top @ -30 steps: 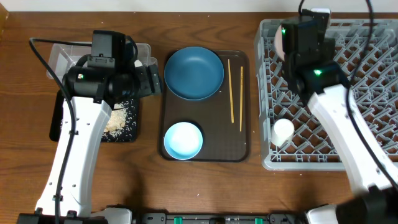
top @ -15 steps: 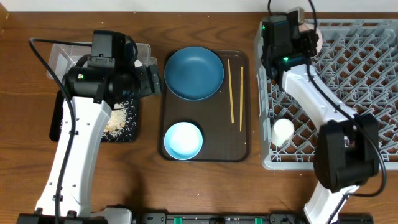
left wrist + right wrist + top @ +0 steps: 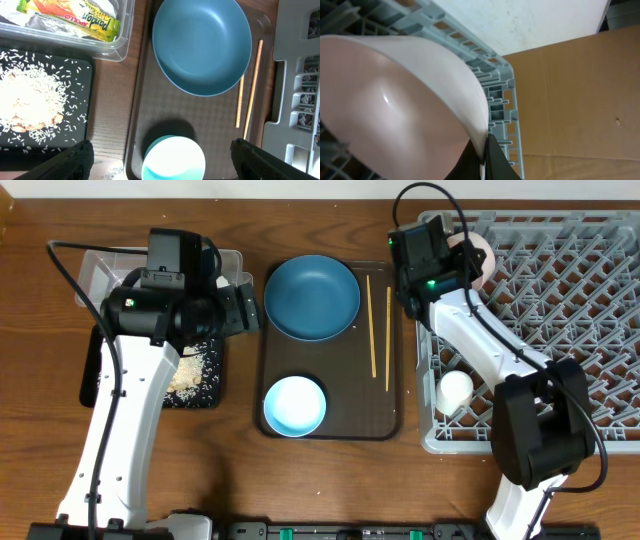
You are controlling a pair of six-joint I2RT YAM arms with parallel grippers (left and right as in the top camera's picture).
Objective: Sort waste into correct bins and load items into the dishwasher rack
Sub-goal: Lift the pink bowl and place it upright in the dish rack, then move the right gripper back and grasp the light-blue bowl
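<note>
Pale blue bowl (image 3: 294, 404) sits at the near end of the brown serving tray (image 3: 350, 412), mouth up. To its right, a small white cup (image 3: 455, 390) stands among the pegs at the near-left part of the dishwasher rack (image 3: 560, 330). To its left, you see loose rice (image 3: 30, 100) heaped on the black tray (image 3: 92, 375).

Mid-table: your left gripper (image 3: 242, 307) hovers above the gap between the black tray and the serving tray. Its jaws are spread wide, and it holds and touches nothing. Two chopsticks (image 3: 373, 325) lie side by side, lengthwise along the right side of the serving tray.

Farther: the dark blue plate (image 3: 311, 297) fills the far end of the serving tray. The clear tub (image 3: 122, 45) beyond the black tray holds the yellow-green wrapper (image 3: 95, 20).

Farthest: your right gripper (image 3: 482, 152) is pinched tight on the rim of the white bowl (image 3: 395, 110), at the far-left corner of the rack. You cannot tell whether the bowl rests on the pegs.
</note>
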